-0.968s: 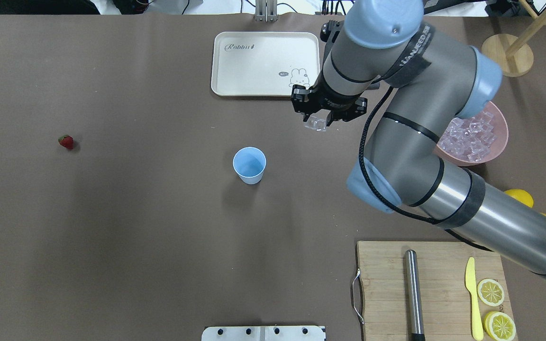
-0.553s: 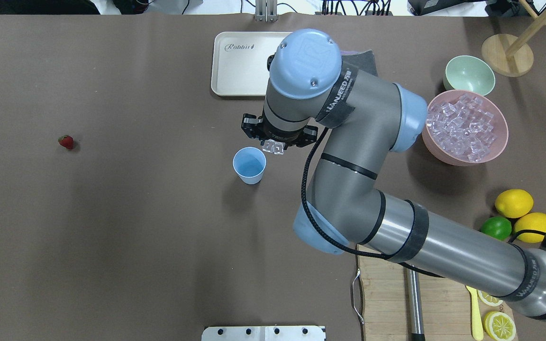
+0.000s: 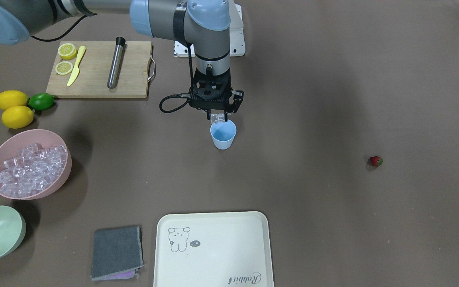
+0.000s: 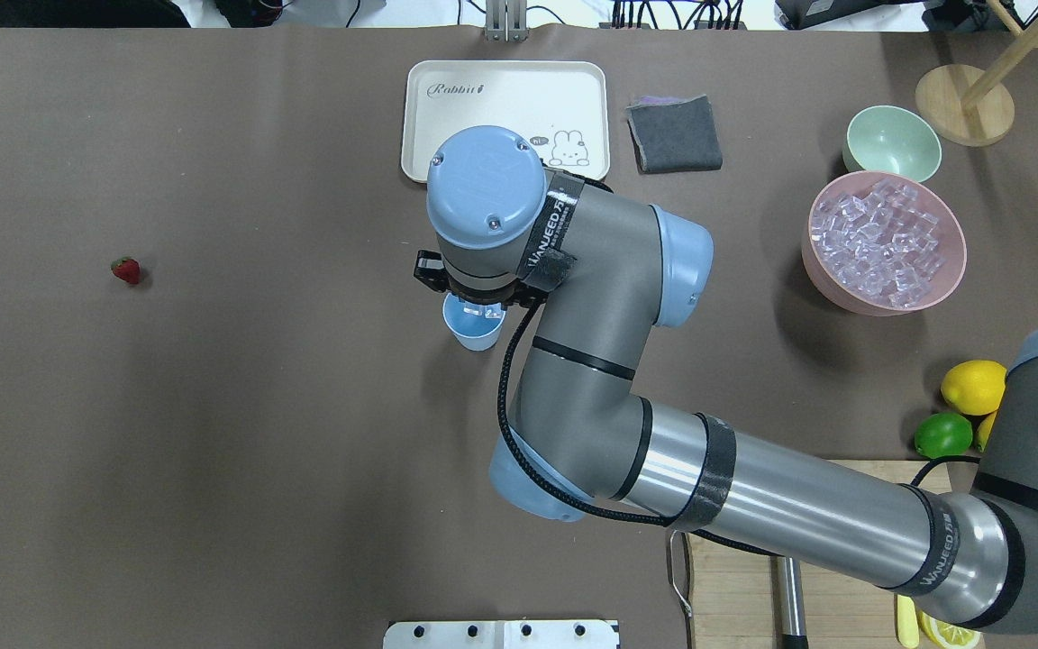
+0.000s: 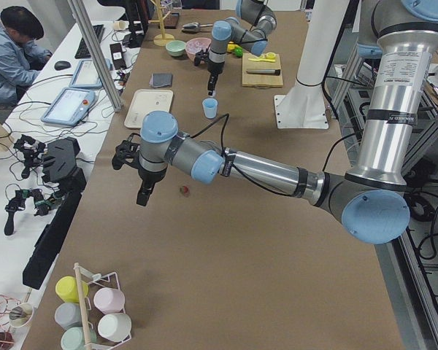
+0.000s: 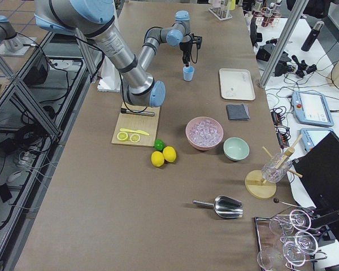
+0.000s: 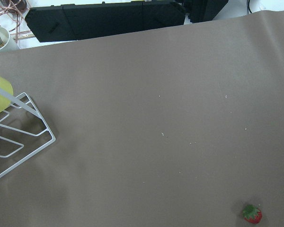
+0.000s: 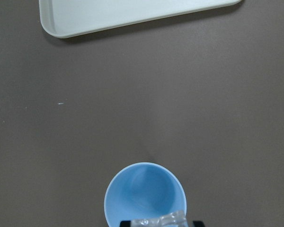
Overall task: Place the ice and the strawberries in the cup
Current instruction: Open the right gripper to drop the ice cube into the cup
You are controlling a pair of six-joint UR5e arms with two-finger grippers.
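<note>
The table (image 4: 213,451) is viewed steeply down from both long edges and lengthwise from both ends. The cup (image 8: 144,189) is seen closely from above by the right wrist camera and shared with all four fixed views.
</note>
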